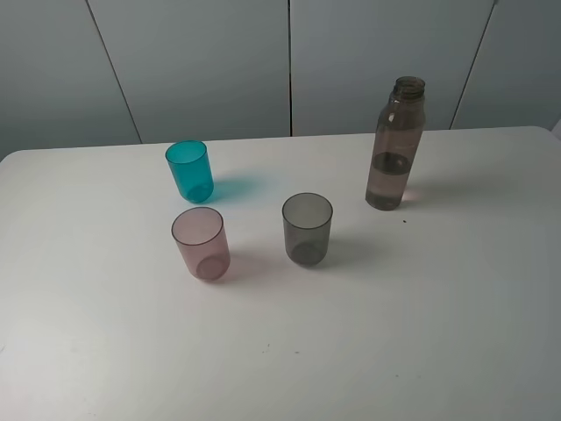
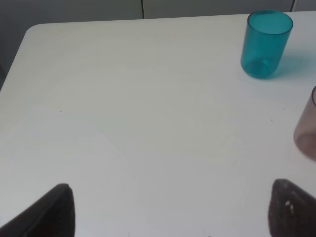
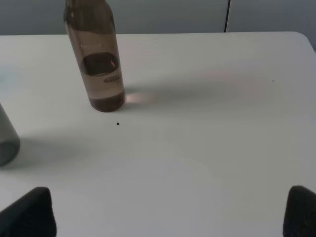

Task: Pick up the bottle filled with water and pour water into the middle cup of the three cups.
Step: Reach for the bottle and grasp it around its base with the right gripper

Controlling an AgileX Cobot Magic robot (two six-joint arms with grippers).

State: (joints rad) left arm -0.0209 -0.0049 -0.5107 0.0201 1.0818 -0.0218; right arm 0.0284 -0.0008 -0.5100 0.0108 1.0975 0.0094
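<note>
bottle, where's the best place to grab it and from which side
Take the bottle around its straight cylindrical body near mid-height, below the tapering shoulder, with the right gripper coming in level from the near right. It stands upright with an open mouth, so a side grip should keep it vertical, and the grey cup sits to its left.
</note>
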